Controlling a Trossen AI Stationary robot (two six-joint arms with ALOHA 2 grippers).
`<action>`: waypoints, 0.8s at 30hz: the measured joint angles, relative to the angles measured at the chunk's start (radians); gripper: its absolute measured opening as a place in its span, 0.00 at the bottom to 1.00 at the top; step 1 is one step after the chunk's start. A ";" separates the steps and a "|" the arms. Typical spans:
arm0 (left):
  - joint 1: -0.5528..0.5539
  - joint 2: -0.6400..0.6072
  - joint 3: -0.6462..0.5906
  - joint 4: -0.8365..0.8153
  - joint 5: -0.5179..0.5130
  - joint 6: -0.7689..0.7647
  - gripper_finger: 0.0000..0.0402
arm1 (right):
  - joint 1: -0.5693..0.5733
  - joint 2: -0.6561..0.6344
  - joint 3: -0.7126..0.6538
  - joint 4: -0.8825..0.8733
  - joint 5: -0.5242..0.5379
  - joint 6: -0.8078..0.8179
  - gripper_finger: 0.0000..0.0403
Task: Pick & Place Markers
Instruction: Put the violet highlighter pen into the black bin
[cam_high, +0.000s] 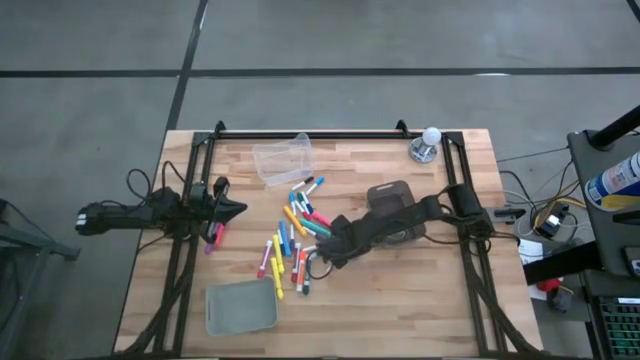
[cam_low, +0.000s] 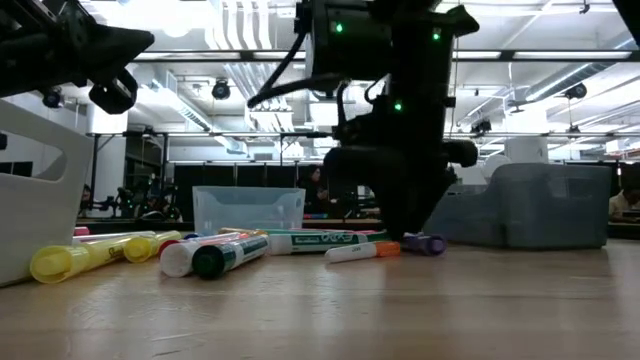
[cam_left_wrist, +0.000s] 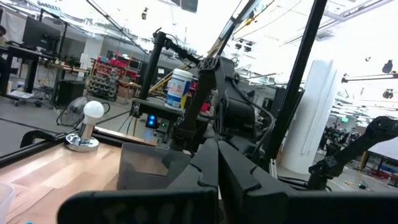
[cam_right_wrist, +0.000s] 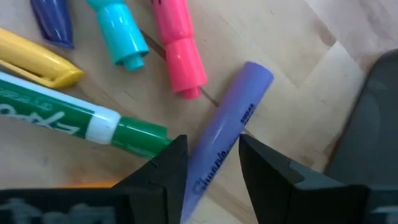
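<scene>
Several markers (cam_high: 290, 245) in mixed colours lie scattered flat on the wooden table's middle. My right gripper (cam_right_wrist: 212, 155) points steeply down over a purple marker (cam_right_wrist: 227, 124) that lies on the table; its open fingers stand on either side of the marker's barrel. Around it lie a green-capped white marker (cam_right_wrist: 74, 118), a pink one (cam_right_wrist: 180, 50), a teal one (cam_right_wrist: 121, 34) and a yellow one (cam_right_wrist: 37, 59). My left gripper (cam_high: 232, 209) waits shut above the table's left side, over a pink marker (cam_high: 213, 238).
A clear bin (cam_high: 282, 158) stands at the table's far middle. A grey tray (cam_high: 240, 307) sits near the front left. A dark grey bin (cam_high: 395, 205) is under my right arm. A small white-ball stand (cam_high: 428, 145) is at the far right.
</scene>
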 joint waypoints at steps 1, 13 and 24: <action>0.000 0.000 0.000 0.000 0.000 0.000 0.00 | 0.000 0.002 -0.005 0.002 0.000 0.000 0.35; 0.000 0.000 0.000 0.000 0.000 0.000 0.00 | -0.002 0.003 -0.024 0.053 -0.014 -0.057 0.23; 0.000 0.000 -0.001 0.000 0.001 0.001 0.00 | 0.001 0.003 -0.023 0.058 0.038 -0.146 0.12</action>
